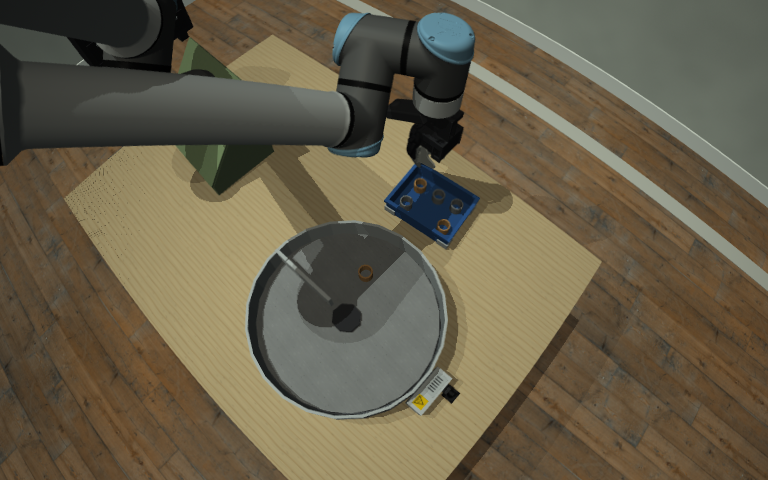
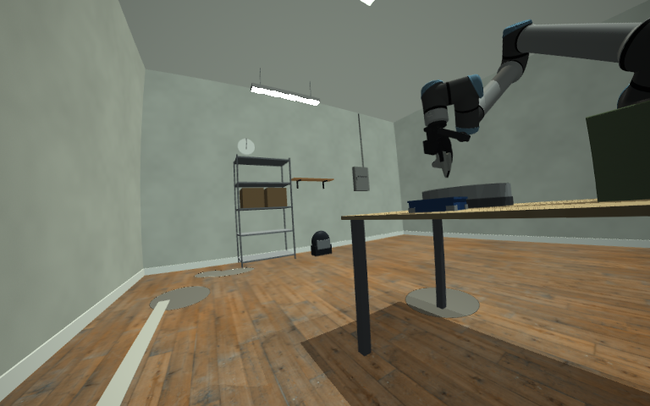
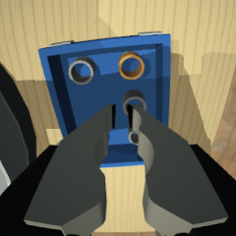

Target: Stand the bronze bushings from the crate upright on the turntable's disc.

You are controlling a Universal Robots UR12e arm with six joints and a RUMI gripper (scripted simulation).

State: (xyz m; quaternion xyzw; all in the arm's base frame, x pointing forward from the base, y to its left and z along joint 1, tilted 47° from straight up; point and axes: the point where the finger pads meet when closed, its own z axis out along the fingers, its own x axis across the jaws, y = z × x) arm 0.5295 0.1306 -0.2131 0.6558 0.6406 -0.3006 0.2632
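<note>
The jointed arm [image 1: 186, 113] [image 2: 580, 41] is stretched out over the tabletop [image 1: 186, 271] [image 2: 575, 211] [image 3: 123, 197]. On it are set the round turntable [image 1: 248, 316] [image 2: 493, 191] [image 3: 17, 123], a green block [image 1: 226, 164] [image 2: 618, 153] and, near the turntable, the blue crate [image 1: 433, 232] [image 2: 437, 204] [image 3: 166, 98]. Within the raised rim the grey disc [image 1: 351, 373] is seen, with the dark hub [image 1: 346, 317] at its centre and a thin bar [image 1: 305, 277] reaching inward from the rim. The claw [image 1: 424, 158] [image 2: 446, 172] [image 3: 121, 105] is held above the crate, pointed downward; its fingers are drawn together but for a narrow gap, and nothing is gripped. A small labelled box [image 1: 431, 390] is set against the turntable's outer side.

One bronze bushing [image 1: 365, 268] is stood upright on the disc, clear of the hub. Two more are held in the crate: one bronze bushing near a corner [image 1: 420, 185] [image 3: 131, 65] and another bronze bushing [image 1: 443, 223] towards the opposite end. Three steel bushings, the first steel bushing [image 1: 406, 202] [image 3: 81, 70], the second steel bushing [image 1: 438, 196] and the third steel bushing [image 1: 456, 206] [image 3: 134, 138], are also contained there.
</note>
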